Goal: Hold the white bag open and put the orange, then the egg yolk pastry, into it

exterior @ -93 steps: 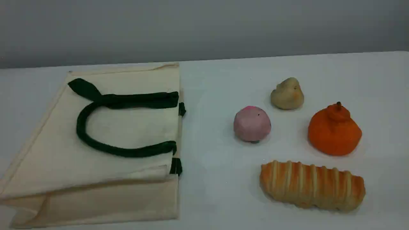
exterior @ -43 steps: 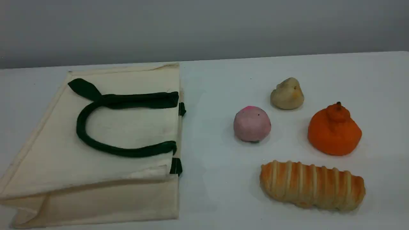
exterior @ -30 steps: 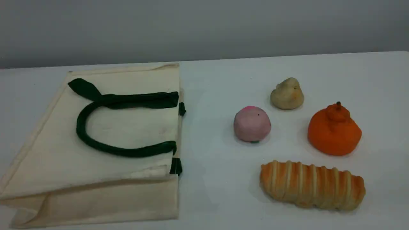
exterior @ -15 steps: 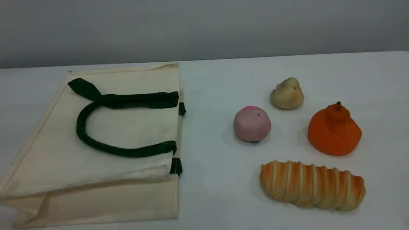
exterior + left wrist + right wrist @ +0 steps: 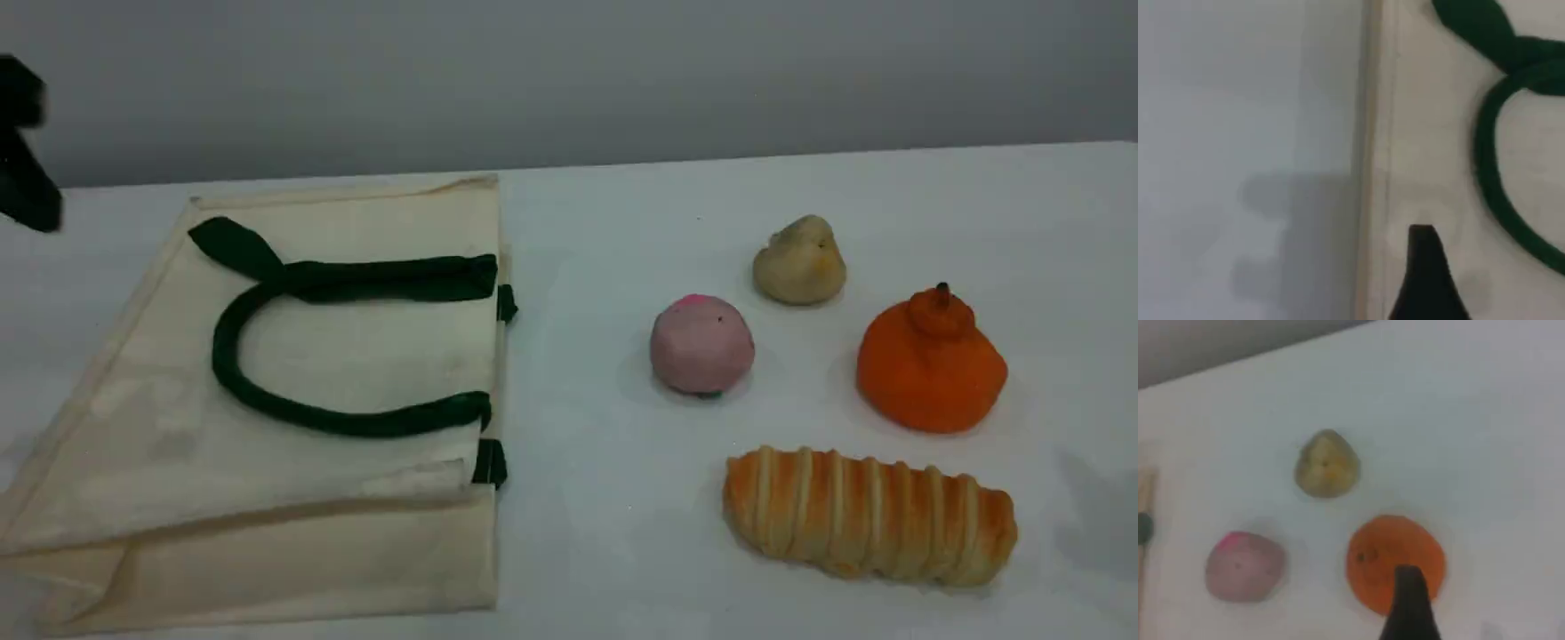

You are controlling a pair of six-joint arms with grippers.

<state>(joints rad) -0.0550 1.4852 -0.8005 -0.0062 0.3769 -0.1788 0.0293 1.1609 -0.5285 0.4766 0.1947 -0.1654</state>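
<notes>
The white bag (image 5: 178, 444) lies flat on the left of the table, its mouth facing right and its dark green handle (image 5: 222, 356) folded on top. The orange (image 5: 929, 364) sits at the right, with the egg yolk pastry (image 5: 798, 262) behind it to the left. My left gripper (image 5: 25, 169) shows as a dark blur at the far left edge; its fingertip (image 5: 1426, 273) hovers over the bag (image 5: 1425, 167) near its side seam. The right gripper is outside the scene view; its fingertip (image 5: 1408, 603) hangs off to the right of the orange (image 5: 1385, 547). Neither gripper holds anything.
A pink faceted ball (image 5: 701, 345) sits between the bag and the orange. A long striped bread loaf (image 5: 867, 516) lies in front of the orange. The table's far edge runs behind the bag and the pastry (image 5: 1327, 463).
The left arm has come into the scene view at the far left edge. A faint shadow has appeared on the table right of the bread loaf. No object has moved.
</notes>
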